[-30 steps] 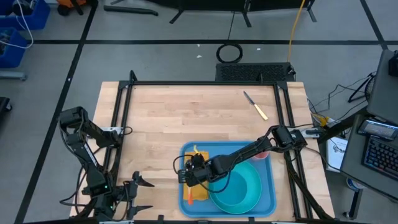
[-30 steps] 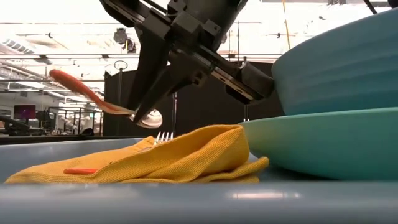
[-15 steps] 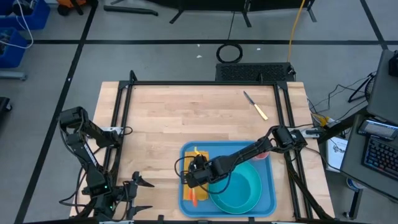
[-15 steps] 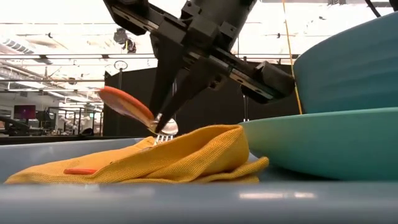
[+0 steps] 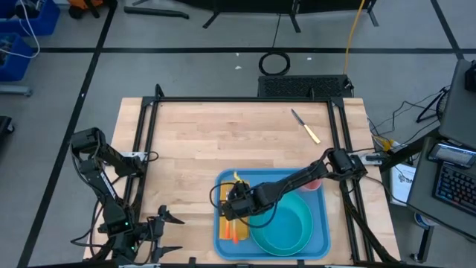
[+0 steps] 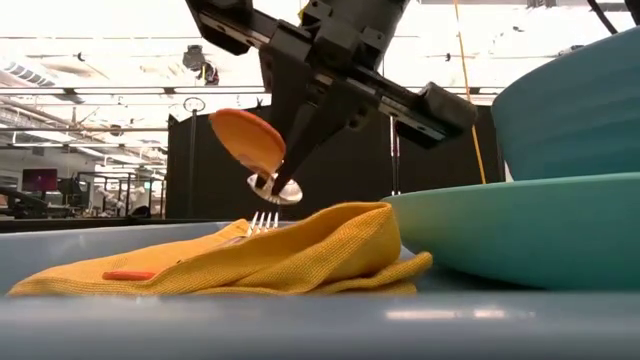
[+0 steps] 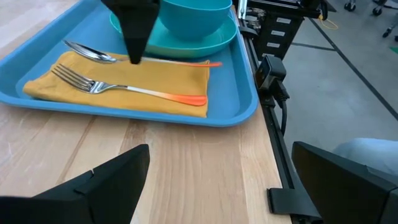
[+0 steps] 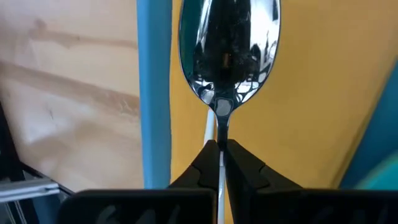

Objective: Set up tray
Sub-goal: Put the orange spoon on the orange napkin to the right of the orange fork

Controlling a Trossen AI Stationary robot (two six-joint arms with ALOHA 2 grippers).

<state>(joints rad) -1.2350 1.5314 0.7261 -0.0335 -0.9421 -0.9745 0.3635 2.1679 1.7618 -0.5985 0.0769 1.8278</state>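
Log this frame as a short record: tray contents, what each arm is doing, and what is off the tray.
tray: blue, at the table's near edge
napkin: yellow, lying flat in the tray beside the plate
fork: lying on the napkin, orange handle
plate: teal, in the tray, with a bowl on it
spoon: pinched at its neck, over the napkin
right gripper: shut on the spoon, above the tray
left gripper: open, parked at the table's near left corner
knife: on the bare table, far right
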